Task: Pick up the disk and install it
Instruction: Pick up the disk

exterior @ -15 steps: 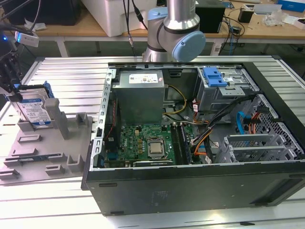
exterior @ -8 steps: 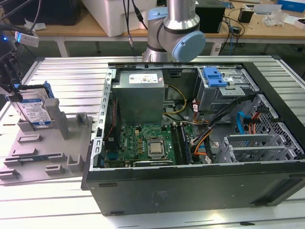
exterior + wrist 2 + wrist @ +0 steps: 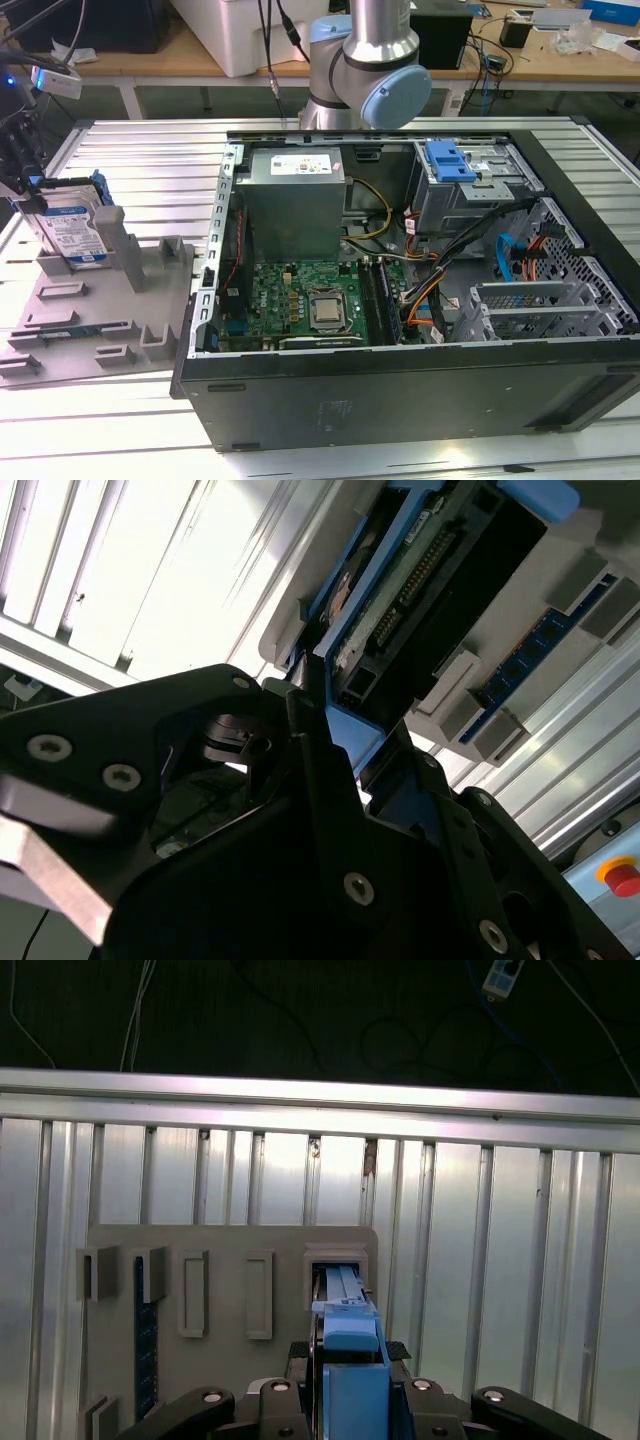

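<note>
Silver rectangular hard disk with blue plastic rails [image 3: 72,228] stands on edge in the grey moulded holder [image 3: 100,320], well apart from the open black computer case [image 3: 400,400]. Black gripper [image 3: 350,1360] clamps the disk's blue edge. By the look of it, not yet lifted clear; install undone. White-and-blue label on its face, wording cannot be made out.

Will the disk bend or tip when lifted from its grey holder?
Probably stiff: the disk looks like a solid metal slab. It stands on edge in the grey holder, so it may tip once free. Likely heavy for its size.
</note>
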You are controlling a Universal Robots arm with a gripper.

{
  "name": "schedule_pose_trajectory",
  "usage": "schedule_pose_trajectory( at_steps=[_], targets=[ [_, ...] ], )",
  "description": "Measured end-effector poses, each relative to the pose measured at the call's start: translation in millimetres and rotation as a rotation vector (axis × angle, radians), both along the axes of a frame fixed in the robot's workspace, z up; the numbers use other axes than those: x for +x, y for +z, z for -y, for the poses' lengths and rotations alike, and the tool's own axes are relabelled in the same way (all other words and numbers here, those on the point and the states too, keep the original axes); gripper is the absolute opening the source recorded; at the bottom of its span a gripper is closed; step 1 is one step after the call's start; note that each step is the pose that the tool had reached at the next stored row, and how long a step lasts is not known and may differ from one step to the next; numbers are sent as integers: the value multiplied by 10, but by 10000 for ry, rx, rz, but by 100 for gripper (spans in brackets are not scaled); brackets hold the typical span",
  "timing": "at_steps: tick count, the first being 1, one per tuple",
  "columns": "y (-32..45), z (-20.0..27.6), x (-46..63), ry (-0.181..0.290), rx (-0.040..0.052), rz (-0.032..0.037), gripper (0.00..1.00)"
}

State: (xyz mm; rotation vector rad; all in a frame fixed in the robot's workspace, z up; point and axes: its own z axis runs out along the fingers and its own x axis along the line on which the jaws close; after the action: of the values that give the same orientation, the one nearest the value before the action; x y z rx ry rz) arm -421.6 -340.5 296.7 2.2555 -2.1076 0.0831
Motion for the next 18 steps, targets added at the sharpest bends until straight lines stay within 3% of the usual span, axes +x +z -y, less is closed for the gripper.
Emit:
schedule_pose_trajectory(
  at_steps=[8,18],
  targets=[
    [79,0,0,0,-1,-1,37],
    [83,0,-3,0,-1,-1,37]
  ],
)
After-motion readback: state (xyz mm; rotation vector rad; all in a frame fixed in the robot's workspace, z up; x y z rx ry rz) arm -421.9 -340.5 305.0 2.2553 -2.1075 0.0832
